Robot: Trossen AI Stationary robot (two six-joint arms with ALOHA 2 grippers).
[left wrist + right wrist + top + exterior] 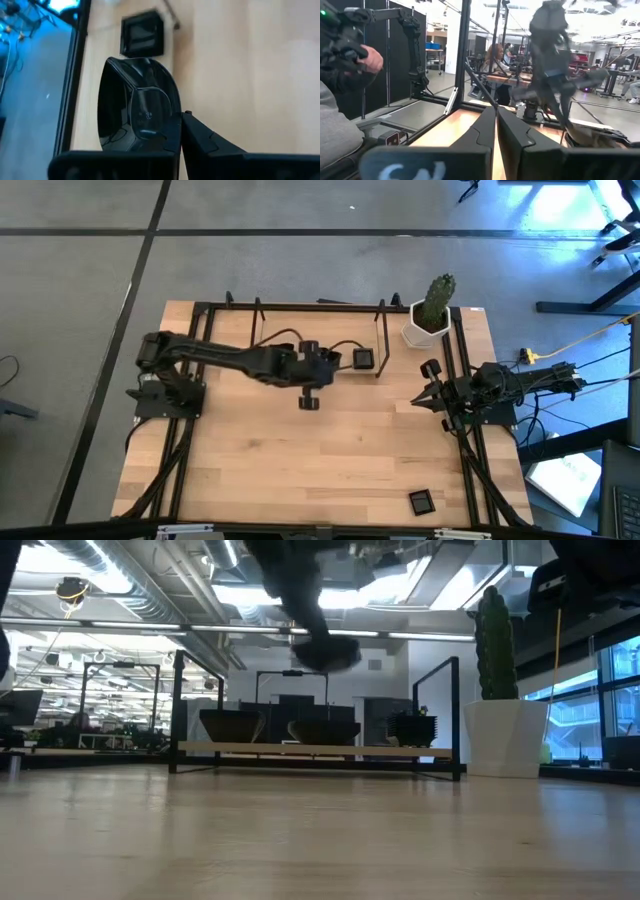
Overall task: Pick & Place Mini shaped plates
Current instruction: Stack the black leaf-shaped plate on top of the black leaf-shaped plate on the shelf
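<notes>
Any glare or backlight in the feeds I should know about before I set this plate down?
Low view: ceiling lights and windows backlight the scene, so the left arm and the cactus show as silhouettes. Left wrist view: the glossy leaf-shaped plate carries reflections, yet its outline reads clearly against the table. High view: even light on the table, glare only on the floor beyond it.

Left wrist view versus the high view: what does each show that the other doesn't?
Only the left wrist view shows the grip: the left gripper shut on a glossy black rounded plate, above the wooden table.

Only the high view shows the layout: the right gripper waiting at the table's right edge, the cactus pot at the far right corner, and a square plate near the front edge.

Both show the square plate by the rack.
</notes>
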